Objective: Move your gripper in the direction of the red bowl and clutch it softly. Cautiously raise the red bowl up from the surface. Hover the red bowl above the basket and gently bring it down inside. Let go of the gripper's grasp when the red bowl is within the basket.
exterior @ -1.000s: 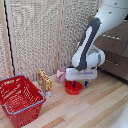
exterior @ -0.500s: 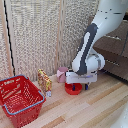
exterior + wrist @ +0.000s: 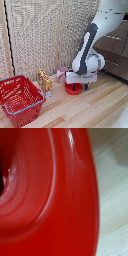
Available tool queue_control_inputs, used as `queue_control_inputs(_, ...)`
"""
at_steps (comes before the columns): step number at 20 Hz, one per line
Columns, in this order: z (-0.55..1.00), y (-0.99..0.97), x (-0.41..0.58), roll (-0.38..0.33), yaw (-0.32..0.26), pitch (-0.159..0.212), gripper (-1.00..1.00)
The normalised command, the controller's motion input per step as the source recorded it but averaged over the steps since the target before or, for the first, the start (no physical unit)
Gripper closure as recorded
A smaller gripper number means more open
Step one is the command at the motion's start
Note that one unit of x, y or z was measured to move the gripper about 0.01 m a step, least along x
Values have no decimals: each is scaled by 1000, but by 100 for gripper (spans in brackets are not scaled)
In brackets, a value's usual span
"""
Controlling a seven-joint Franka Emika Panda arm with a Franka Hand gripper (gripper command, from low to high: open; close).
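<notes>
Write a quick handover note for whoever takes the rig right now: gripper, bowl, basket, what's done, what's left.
Gripper: lowered right onto the red bowl; whether it is shut cannot be told.
Red bowl: on the wooden floor, beside the pink cup; it fills the wrist view.
Basket: at the exterior view's left, apart from the bowl.
Done: approach.
Left: confirm grasp, lift, carry over basket, lower, release.

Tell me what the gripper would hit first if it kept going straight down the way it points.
Most likely the red bowl: the gripper hangs right over it, and the wrist view is filled with the bowl's glossy red surface. Whether the fingers already touch it cannot be told.
</notes>
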Motion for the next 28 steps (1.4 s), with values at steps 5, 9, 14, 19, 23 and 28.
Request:
queue_control_inputs(5, 21, 70, 48, -5, 0, 0, 100)
queue_control_inputs(9, 0, 67, 53, -4, 0, 0, 100)
queue_control_inputs(14, 0, 63, 8, -4, 9, 0, 100)
queue_control_inputs(19, 0, 26, 47, 0, 0, 0, 100)
queue_control_inputs(23, 81, 6, 12, 2, 0, 0, 100)
queue_control_inputs(28, 550, 0, 114, 44, 0, 41, 100)
